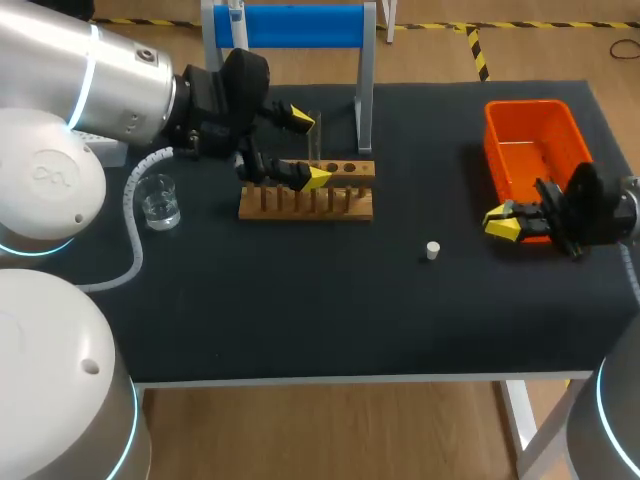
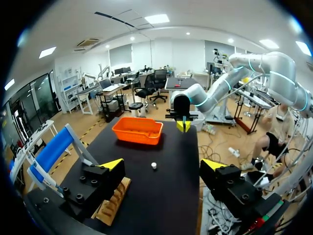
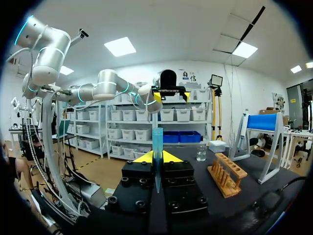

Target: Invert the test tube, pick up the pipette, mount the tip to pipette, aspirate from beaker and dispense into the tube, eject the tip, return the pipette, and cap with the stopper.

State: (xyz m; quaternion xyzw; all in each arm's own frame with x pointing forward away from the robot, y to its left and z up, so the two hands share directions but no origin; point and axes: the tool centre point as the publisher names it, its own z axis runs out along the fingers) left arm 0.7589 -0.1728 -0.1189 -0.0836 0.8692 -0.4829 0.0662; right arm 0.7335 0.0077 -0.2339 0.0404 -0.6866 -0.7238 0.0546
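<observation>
A clear test tube (image 1: pixel 314 138) stands upright in the wooden rack (image 1: pixel 305 203). My left gripper (image 1: pixel 309 148) hangs open over the rack, one yellow tip on either side of the tube; its own view does not show the tube, only the rack (image 2: pixel 112 205) under one finger. My right gripper (image 1: pixel 503 222) is at the table's right, in front of the orange bin, shut on a blue pipette tip (image 3: pixel 157 147) that stands upright between its fingers (image 3: pixel 146 157). The white stopper (image 1: pixel 432 250) lies near the middle. The glass beaker (image 1: pixel 160 203) sits at the left. The pipette (image 1: pixel 237 12) hangs on its blue stand.
An orange bin (image 1: pixel 530 150) stands at the back right, close behind my right gripper. The blue-and-white stand (image 1: pixel 290 25) rises at the back, its leg (image 1: pixel 365 100) just behind the rack. A white cable (image 1: pixel 135 245) loops near the beaker.
</observation>
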